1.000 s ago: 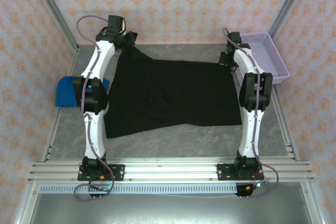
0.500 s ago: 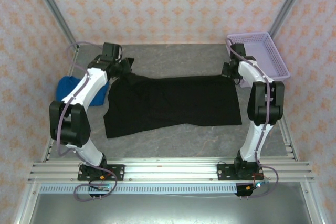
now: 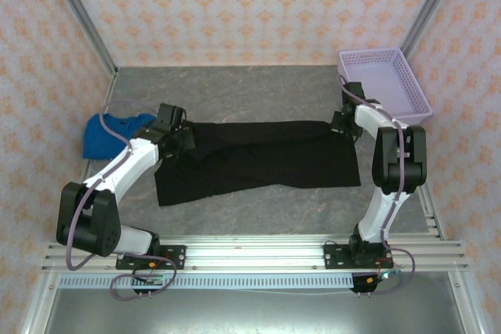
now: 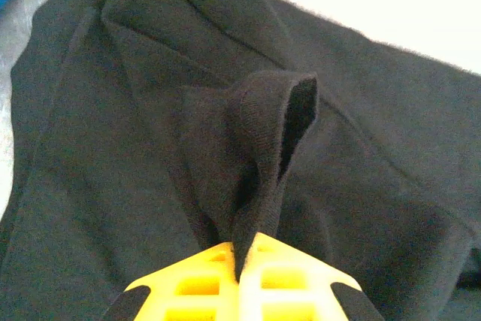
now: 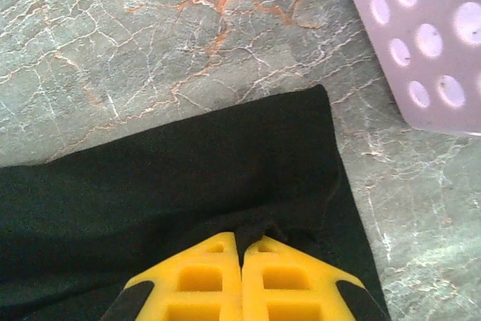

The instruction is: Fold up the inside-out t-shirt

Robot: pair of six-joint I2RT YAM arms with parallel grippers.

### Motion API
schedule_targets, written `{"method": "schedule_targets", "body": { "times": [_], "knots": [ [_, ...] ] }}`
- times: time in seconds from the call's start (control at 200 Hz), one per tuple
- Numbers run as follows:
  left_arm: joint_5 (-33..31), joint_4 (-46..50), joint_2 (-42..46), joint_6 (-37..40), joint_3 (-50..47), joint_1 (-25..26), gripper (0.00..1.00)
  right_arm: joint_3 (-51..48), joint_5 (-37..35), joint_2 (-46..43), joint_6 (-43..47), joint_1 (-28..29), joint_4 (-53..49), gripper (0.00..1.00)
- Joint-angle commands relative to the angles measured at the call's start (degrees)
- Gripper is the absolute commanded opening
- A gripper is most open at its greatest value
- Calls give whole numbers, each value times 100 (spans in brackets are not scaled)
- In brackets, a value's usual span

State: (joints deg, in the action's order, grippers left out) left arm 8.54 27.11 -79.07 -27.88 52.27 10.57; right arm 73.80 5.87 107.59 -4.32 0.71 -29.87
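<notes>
1. One blue garment [image 3: 106,132] lies bunched on the table [image 3: 258,87], left of the left gripper [image 3: 180,140].
2. Its jaws are clamped on a raised fold of the inside-out t-shirt [image 3: 266,158], which lies spread between both grippers.
3. The right gripper [image 3: 342,124] has its jaws pressed together on the shirt's corner, with a lavender basket [image 3: 407,76] just right of them.

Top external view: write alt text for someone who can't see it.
A black t-shirt lies in a wide band across a grey marbled table, its far edge pinched at either end by the left gripper and right gripper. A blue garment sits at the table's left; a lavender basket at far right.
</notes>
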Motion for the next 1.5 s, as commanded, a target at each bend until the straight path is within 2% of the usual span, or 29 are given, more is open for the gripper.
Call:
{"method": "schedule_targets", "body": {
  "times": [0.0, 0.105, 0.22, 0.35, 0.405, 0.46, 0.51, 0.59, 0.705, 0.786, 0.911, 1.011, 1.066, 1.161, 1.301, 1.496],
  "knots": [
    [-95, -112, 21, -172, -322, 92, 5, -33, -466, -162, -40, 48, 14, 6],
    [-78, -74, -66, -233, -434, 198, 10, 139, -718, -115, -86, 67, -185, 13],
    [-237, 96, 68, -169, -520, 222, 27, 278, -851, -264, -116, 158, -354, 32],
    [-292, 350, 488, -69, -583, 218, 43, 110, -956, -746, -110, 498, -449, 42],
    [-352, 384, 689, -72, -664, 220, 47, -122, -701, -1061, -80, 791, -311, 43],
    [-542, 415, 806, -42, -713, 214, 50, -385, -98, -1325, -136, 1164, -99, 45],
    [-664, 392, 794, -30, -708, 167, 52, -606, 459, -1502, -250, 1634, 153, 46],
    [-509, 182, 634, -20, -613, 12, 54, -743, 958, -1491, -587, 2479, 471, 48],
    [-655, 111, 180, 37, -387, -103, 56, -536, 1089, -1158, -815, 3541, 583, 49],
    [-797, 128, -69, 228, -248, -99, 56, -452, 1064, -1054, -823, 3817, 565, 50],
    [-735, -63, -17, 320, -100, 55, 56, -390, 460, -1050, -647, 3693, 356, 50],
    [-680, -498, 30, 309, -171, 193, 56, -246, 251, -929, -587, 3275, 157, 51],
    [-851, -579, -201, 319, -103, 183, 56, -198, 295, -847, -605, 3035, 116, 51],
    [-1238, -357, -813, 452, 217, 142, 55, -80, -60, -726, -593, 2673, 40, 50],
    [-1284, -202, -1316, 409, 300, 50, 53, 135, -28, -490, -701, 1863, 56, 50],
    [-1116, -49, -888, 216, -565, 52, 52, 465, 56, 75, -865, 1051, -252, 50]
  ]
}}
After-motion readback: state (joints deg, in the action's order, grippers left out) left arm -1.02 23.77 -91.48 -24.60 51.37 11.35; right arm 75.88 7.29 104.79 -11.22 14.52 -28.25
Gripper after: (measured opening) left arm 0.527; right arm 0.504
